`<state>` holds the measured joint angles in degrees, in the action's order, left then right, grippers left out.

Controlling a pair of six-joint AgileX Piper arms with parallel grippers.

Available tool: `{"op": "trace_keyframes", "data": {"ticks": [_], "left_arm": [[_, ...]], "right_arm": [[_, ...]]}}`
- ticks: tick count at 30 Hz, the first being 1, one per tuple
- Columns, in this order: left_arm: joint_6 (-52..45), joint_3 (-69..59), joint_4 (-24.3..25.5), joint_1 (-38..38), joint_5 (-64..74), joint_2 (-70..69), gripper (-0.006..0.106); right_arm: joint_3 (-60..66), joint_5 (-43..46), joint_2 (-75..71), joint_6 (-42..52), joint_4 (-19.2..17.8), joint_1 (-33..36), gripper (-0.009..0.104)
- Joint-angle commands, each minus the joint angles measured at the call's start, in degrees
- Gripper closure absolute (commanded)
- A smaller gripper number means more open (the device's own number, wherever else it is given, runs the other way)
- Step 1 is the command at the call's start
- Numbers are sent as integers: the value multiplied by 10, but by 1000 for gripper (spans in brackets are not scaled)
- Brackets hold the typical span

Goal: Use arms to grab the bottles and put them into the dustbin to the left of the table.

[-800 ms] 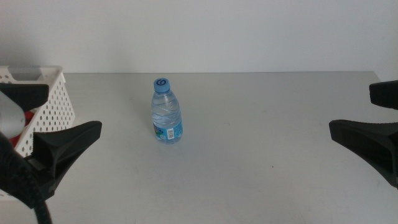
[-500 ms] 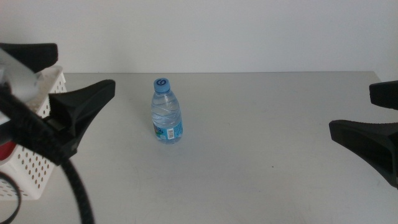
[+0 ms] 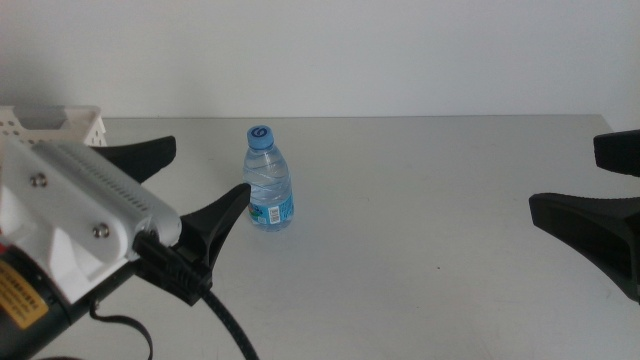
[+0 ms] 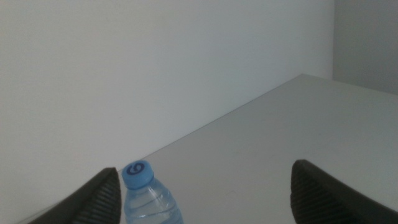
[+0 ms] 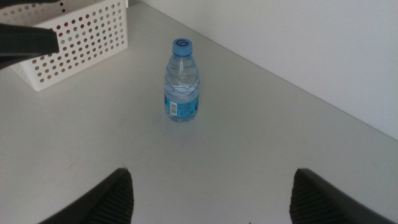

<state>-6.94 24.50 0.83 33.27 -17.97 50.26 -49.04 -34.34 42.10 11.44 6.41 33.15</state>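
Since the earlier frames the left gripper (image 3: 195, 178) has been carried away from the dustbin (image 3: 62, 123) and swung toward the water bottle (image 3: 268, 190), so that its white ribbed housing (image 3: 85, 205) now fills the lower left of the middle view. Its jaws are spread wide and nothing is held between them; one dark tip is seen just beside the bottle's label, the other further back toward the basket. From the left wrist view the bottle's blue cap (image 4: 137, 173) is found close to one jaw rather than centred in the gap, so the approach is judged to be unfinished and a little more alignment to be needed before closing.

The bottle is left upright near the middle of the table (image 3: 420, 210), well apart from the dustbin, whose perforated white wall is visible at the far left edge. It is kept standing, which is judged to make a side grasp around the body possible.

The right gripper (image 3: 600, 190) is held at the right edge, jaws wide apart and empty, apparently waiting.

A blue label (image 5: 181, 108) is wrapped around the bottle, its print too small to be read; a ring-like mark is seen on the cap. A yellow label (image 3: 20, 300) with illegible dark writing is fixed to the left arm
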Motion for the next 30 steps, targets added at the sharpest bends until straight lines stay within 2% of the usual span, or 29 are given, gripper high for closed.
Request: {"op": "trace_keyframes", "data": {"ticks": [1,5,10,12,16,20,27,30], "left_arm": [[9,-32,-26,3,-125,-5,7],[1,-72,-46,3,-149,-3,7],[-21,-75,-123,3,-201,60,7],[-21,-69,-138,3,-230,100,7],[-13,-34,-134,-5,-260,179,7],[33,15,-83,-46,-260,243,7],[184,108,114,-129,-263,364,7],[206,134,149,-146,-299,419,7]], "right_arm": [[-20,38,-2,1,-3,1,31],[-20,38,-2,1,-3,1,31],[-20,38,-2,1,-3,1,31],[-20,38,-2,1,-3,1,31],[-20,38,-2,1,-3,1,31],[-20,38,-2,1,-3,1,31],[-20,38,-2,1,-3,1,31],[-20,38,-2,1,-3,1,31]]}}
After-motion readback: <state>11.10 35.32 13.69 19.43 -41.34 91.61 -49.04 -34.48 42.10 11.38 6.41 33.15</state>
